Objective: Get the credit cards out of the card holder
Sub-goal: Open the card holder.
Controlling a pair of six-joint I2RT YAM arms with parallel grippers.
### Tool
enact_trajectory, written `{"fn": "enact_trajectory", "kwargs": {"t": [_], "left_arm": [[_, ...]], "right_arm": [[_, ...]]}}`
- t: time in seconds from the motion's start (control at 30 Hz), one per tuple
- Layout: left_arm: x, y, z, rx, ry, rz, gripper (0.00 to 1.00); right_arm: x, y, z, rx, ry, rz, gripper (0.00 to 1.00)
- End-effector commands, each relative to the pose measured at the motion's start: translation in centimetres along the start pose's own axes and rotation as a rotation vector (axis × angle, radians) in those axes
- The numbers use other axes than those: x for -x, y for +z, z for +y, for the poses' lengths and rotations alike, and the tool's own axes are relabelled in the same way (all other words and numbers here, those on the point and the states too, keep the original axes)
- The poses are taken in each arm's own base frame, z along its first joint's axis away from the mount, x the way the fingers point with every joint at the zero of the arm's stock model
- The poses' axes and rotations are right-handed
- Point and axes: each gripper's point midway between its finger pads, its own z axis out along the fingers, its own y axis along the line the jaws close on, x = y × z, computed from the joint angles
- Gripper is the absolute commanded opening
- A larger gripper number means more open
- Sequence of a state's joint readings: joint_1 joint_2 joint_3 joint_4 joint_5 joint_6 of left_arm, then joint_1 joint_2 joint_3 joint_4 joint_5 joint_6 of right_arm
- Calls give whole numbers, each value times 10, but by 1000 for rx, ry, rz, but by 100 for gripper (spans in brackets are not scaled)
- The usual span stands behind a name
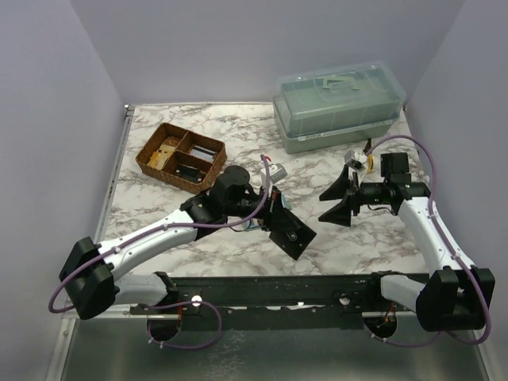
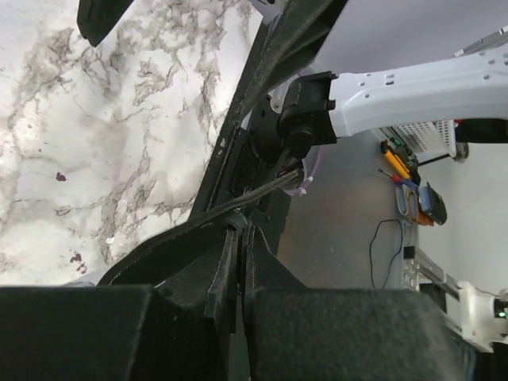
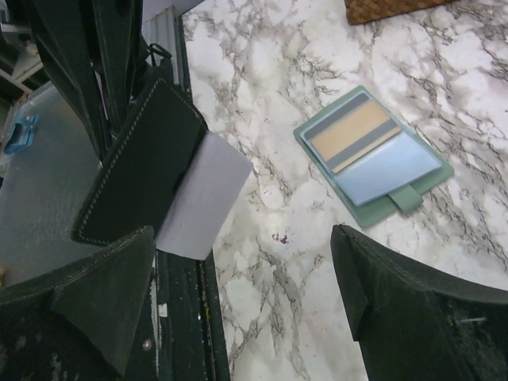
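Our left hand (image 2: 241,234) is pinched almost shut on the black card holder (image 3: 139,171) and holds it above the desk (image 1: 238,131), near the middle of the near edge. The holder's open flap shows its pale blue-grey inner face. Our right hand (image 1: 333,202) is spread wide and holds nothing. It faces the holder from just beside it, and we cannot tell whether one finger brushes it.

Farther along the desk a flat green sleeve (image 3: 361,210) lies face up. On it rest a tan-and-grey striped card (image 3: 353,131) and a pale blue card (image 3: 393,171). Any print on the cards is too small to read.

The desk has a white marble pattern with grey veins. A brown wicker tray (image 1: 143,159) with compartments stands at its far left. A green box (image 1: 337,103) with a clear lid stands at its far right. Pale lilac walls (image 1: 238,48) close in three sides.
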State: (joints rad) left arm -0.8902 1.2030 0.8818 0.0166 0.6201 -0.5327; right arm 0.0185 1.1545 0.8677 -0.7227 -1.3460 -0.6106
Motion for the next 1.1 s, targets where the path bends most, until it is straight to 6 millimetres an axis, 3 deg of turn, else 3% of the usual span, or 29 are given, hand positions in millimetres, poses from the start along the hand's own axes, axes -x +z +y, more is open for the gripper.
{"fn": "enact_trajectory", "kwargs": {"t": [0.0, 0.2, 0.27, 0.6, 0.9, 1.07], "left_arm": [[14, 22, -2, -76, -56, -16, 0], [34, 50, 0, -139, -78, -68, 0], [29, 52, 6, -141, -93, -73, 0], [-90, 19, 85, 45, -360, -9, 0], [-134, -33, 105, 250, -501, -58, 0], [-158, -54, 131, 478, -672, -65, 1]], "right_arm": [[15, -15, -17, -134, 12, -59, 99], [8, -45, -47, -355, 50, -95, 100], [6, -51, -53, -392, 73, -99, 100], [-2, -48, -62, -373, 127, -98, 98], [-3, -40, -49, -261, 134, -106, 96], [-11, -16, -48, -196, 139, -25, 94]]}}
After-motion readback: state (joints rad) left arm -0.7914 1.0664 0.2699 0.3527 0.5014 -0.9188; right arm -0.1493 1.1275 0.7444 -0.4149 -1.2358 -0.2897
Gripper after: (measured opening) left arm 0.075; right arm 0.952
